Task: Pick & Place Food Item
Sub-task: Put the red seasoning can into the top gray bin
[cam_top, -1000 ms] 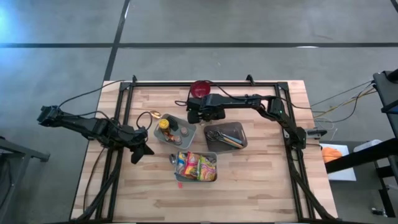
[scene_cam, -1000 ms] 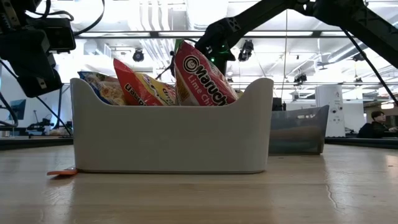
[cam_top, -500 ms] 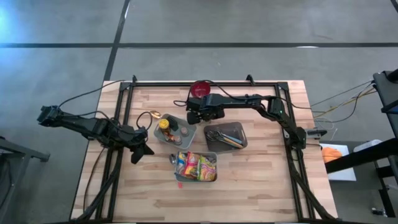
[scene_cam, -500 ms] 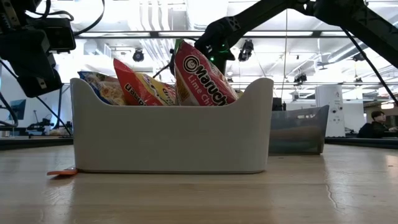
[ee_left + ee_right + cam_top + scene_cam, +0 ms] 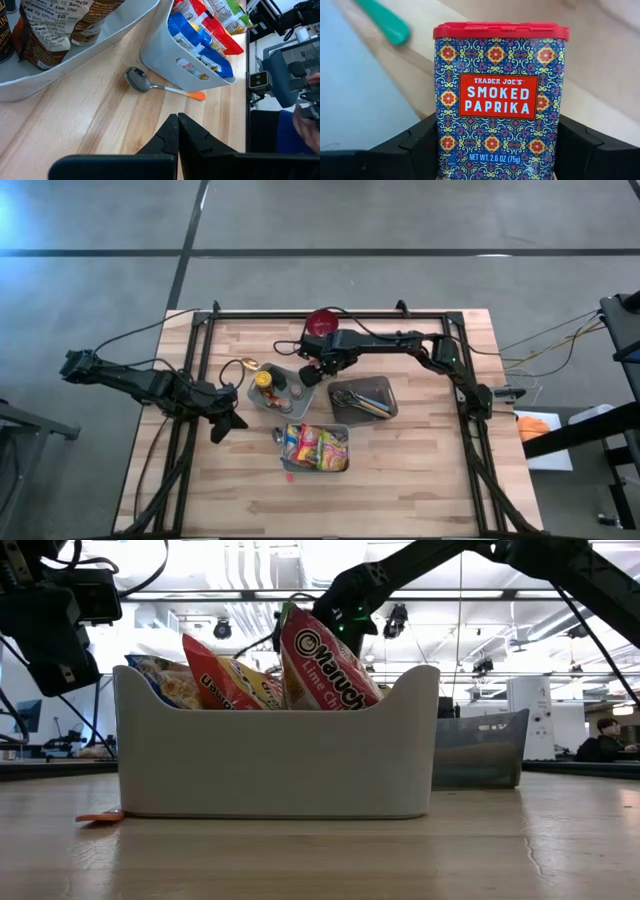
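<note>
A patterned Smoked Paprika tin (image 5: 497, 100) with a red lid fills the right wrist view, and my right gripper (image 5: 495, 150) is shut on it. Seen from above, that gripper (image 5: 312, 372) hangs over the far right end of the grey tray (image 5: 270, 404) of spice jars. In the low view it (image 5: 345, 612) shows behind the noodle packets. My left gripper (image 5: 226, 425) is shut on nothing at the table's left, and its fingers (image 5: 178, 131) point at bare wood near a spoon (image 5: 150, 86). My right gripper pinches the tin between its two fingers, one on each narrow side (image 5: 441, 142) of the lower body. The fingers (image 5: 412, 145) point steeply down and lie along the tin. The red lid end (image 5: 500, 31) reaches out past the fingertips, with blurred table and tray behind it.
A white bin (image 5: 316, 465) of noodle packets stands near the table's middle front. A dark tray (image 5: 385, 390) of utensils lies to its far right, and a red bowl (image 5: 322, 322) sits at the far edge. A spoon (image 5: 279, 437) with an orange handle lies left of the bin.
My right gripper has rolled about its own line while staying over the grey tray's far right end; from above it now looks narrower. My left arm has kept still.
</note>
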Tool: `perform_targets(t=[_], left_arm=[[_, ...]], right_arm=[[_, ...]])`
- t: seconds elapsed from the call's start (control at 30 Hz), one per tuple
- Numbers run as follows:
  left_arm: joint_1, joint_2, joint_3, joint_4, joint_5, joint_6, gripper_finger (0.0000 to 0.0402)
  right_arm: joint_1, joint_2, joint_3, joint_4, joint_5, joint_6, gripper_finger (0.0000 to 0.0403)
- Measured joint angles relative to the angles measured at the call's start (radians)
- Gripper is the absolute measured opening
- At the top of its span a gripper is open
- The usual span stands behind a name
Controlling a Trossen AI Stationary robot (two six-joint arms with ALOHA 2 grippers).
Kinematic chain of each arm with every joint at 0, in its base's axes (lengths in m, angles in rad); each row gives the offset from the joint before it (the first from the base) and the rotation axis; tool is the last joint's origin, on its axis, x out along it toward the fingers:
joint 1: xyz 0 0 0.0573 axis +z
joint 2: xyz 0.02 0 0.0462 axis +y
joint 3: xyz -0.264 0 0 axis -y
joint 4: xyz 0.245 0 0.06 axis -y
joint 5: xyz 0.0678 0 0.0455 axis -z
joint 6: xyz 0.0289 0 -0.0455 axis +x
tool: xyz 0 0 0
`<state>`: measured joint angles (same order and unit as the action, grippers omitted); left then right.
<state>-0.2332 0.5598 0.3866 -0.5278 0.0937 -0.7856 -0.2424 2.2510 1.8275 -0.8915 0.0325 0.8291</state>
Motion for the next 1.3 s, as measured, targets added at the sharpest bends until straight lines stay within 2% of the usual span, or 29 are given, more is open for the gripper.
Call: perform_targets(t=[0.43,0.93,1.3], left_arm=[[0.0,0.0,0.0,0.0,0.0,0.003,0.0001],[0.0,0.0,0.0,0.0,0.0,0.002,0.0001],[0.0,0.0,0.0,0.0,0.0,0.002,0.0001]], right_arm=[[0.008,-0.126,0.0,0.05,0.076,-0.23,0.0274],[0.123,-0.265,0.001,0.032,0.085,-0.52,0.0274],[0.222,-0.35,0.001,0.027,0.103,-0.536,0.0274]])
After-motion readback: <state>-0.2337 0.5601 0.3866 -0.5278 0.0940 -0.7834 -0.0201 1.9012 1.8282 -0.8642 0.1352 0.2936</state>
